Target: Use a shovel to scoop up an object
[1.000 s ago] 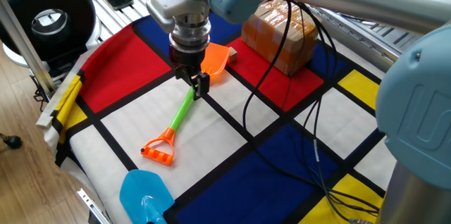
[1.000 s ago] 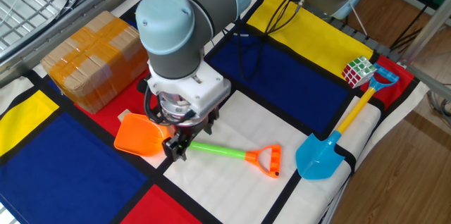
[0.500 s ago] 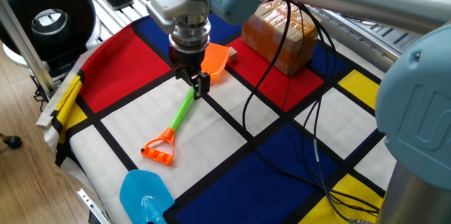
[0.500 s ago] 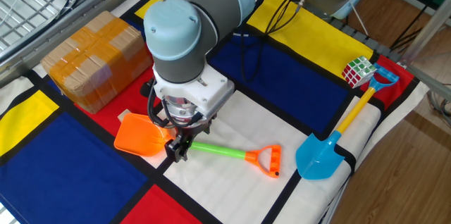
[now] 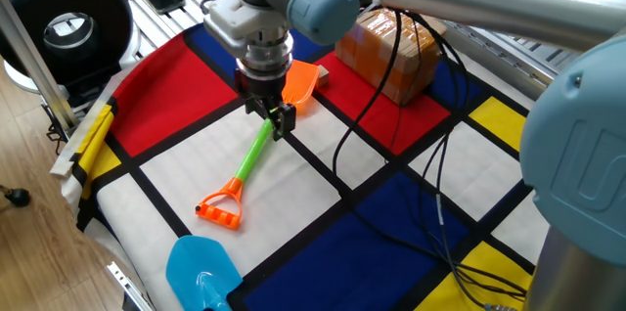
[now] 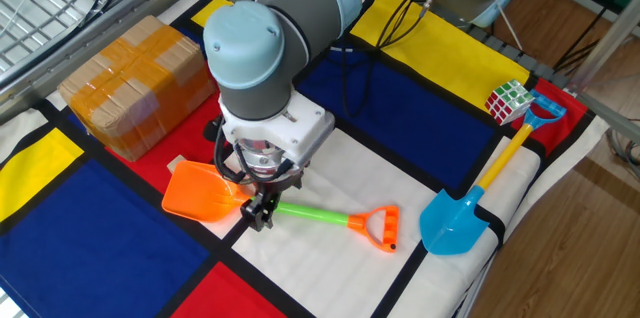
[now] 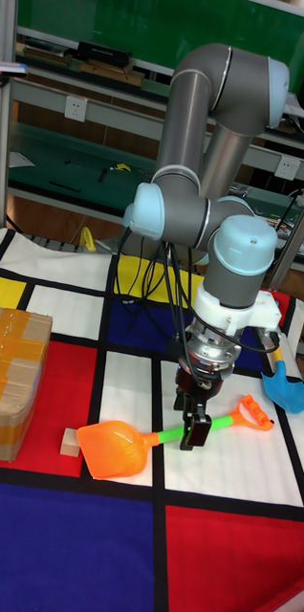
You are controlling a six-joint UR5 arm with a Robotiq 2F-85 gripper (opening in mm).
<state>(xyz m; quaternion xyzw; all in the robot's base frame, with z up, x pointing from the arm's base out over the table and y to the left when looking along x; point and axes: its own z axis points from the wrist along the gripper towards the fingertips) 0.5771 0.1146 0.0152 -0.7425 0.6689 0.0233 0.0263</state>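
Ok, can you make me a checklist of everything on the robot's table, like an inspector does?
Surface: colourful cloth of red, blue, yellow and white squares with black lines.
Job's things: orange shovel lying flat, green shaft under the gripper; tiny wooden cube right by the blade's edge, not scooped yet.
Clutter: brown taped box; light blue shovel; puzzle cube near its handle.
Grippers: gripper down at the green shaft, fingers on either side; firm grip not clear.
Cables: black cables hanging from the arm across the cloth.
Surroundings: black round device beside the table, workbenches behind, wooden floor.
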